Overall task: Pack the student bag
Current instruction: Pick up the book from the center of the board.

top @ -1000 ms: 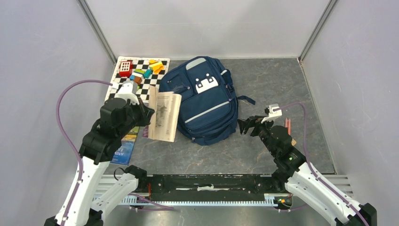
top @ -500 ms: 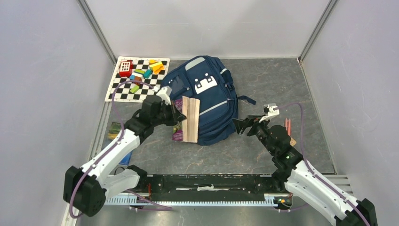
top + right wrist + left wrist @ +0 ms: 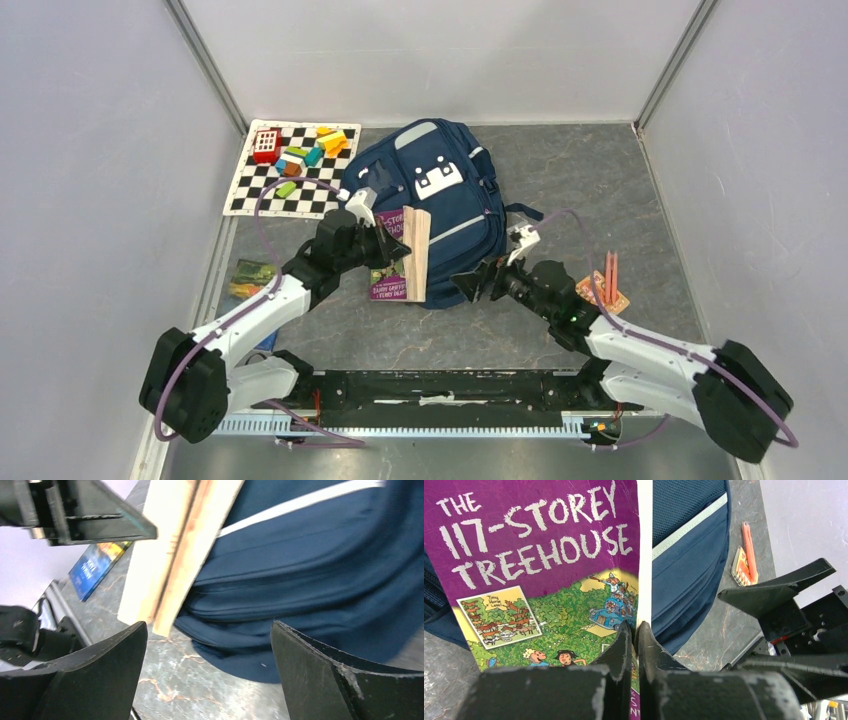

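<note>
beside the near left edge of the student bag (image 3: 455, 215), which lies flat towards the back of the grey table (image 3: 600, 180), a purple paperback (image 3: 539, 555) hangs upright, its cover facing left and its cream page block leaning on the bag's front. the title on it reads "the 117-storey treehouse". the left claw (image 3: 634, 630) is pinched tight on the paperback at the inner edge of the cover, its fingers nearly meeting with only that thin edge between them. i cannot tell whether the bottom of the paperback touches the table.

just off the bag's near edge, right of the paperback, the right claw (image 3: 472, 284) hovers low, its two fingers (image 3: 95, 675) spread wide with nothing between them, pointing at the bag's bottom seam.

behind and left of the bag sits a chequered mat (image 3: 245, 195) with coloured blocks (image 3: 305, 155) scattered on it. left of the bag, near the wall, a blue book (image 3: 95, 565) lies flat. right of the bag, well apart, two orange pencils (image 3: 610, 270) rest on a small card (image 3: 605, 300).
</note>
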You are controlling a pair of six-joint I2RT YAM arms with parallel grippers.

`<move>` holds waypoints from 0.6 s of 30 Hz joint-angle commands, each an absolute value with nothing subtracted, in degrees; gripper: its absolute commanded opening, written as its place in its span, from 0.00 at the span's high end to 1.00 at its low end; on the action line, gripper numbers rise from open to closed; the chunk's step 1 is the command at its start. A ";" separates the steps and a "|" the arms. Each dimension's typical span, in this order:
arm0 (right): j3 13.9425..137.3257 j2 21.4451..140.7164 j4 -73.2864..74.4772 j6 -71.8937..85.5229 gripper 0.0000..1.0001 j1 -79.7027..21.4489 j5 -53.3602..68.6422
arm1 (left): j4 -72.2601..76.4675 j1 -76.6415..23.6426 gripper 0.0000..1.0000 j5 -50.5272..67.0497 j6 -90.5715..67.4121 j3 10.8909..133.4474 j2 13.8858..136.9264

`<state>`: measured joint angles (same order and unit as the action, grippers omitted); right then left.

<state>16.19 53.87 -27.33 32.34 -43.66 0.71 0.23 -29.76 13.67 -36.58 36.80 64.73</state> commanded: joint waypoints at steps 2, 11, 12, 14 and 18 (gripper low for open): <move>23.15 63.53 -38.03 32.58 0.02 -47.67 6.44 | 8.36 -30.15 0.98 15.03 -39.71 35.11 66.36; 25.76 76.93 -46.98 36.60 0.03 -52.85 6.72 | 10.35 -30.20 0.98 14.33 -41.62 33.03 66.80; 26.45 78.51 -47.19 36.55 0.03 -53.06 6.66 | 10.64 -30.20 0.98 14.33 -41.89 32.82 66.84; 27.93 81.35 -47.12 36.29 0.04 -53.15 6.66 | 11.23 -30.17 0.98 14.47 -42.44 32.43 66.90; 30.87 85.67 -48.01 35.61 0.04 -53.22 7.74 | 11.77 -30.21 0.98 14.41 -42.93 32.12 67.08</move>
